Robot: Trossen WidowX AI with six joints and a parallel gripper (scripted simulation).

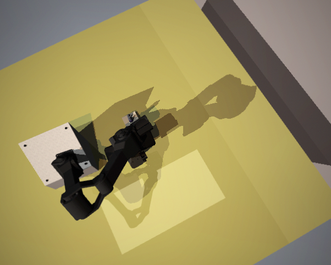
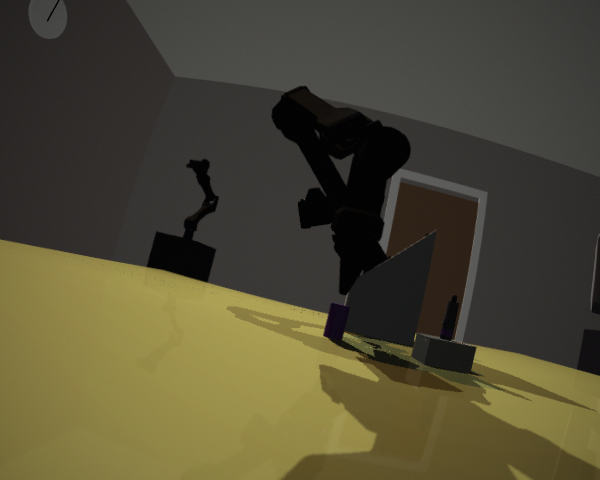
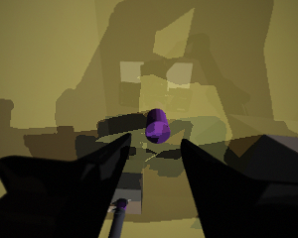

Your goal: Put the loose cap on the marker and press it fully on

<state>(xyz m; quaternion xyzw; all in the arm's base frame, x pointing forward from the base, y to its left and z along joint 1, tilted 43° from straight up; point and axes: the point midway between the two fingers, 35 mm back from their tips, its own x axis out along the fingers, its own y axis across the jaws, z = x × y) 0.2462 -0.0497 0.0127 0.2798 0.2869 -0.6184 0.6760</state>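
The purple cap [image 2: 336,321] [image 3: 157,131] stands upright on the yellow table; in the top view the arm hides it. My gripper [image 2: 344,290] [image 3: 156,140] is partly open and empty, pointing down just above the cap. In the wrist view the cap shows between and slightly beyond the two fingertips. The dark marker [image 1: 130,117] [image 2: 450,316] [image 3: 116,223] stands upright, tip up, in the grey holder block [image 1: 125,118] [image 2: 441,353] [image 3: 134,206]. The block is to the right of the cap in the exterior view and lower left in the wrist view.
A large pale wedge-shaped base [image 1: 43,150] [image 2: 388,307] stands on the table [image 1: 260,171] [image 2: 135,387] behind the cap and holder in the exterior view. The arm's dark shadows fall around the cap and holder. Another arm [image 2: 202,186] stands far in the background.
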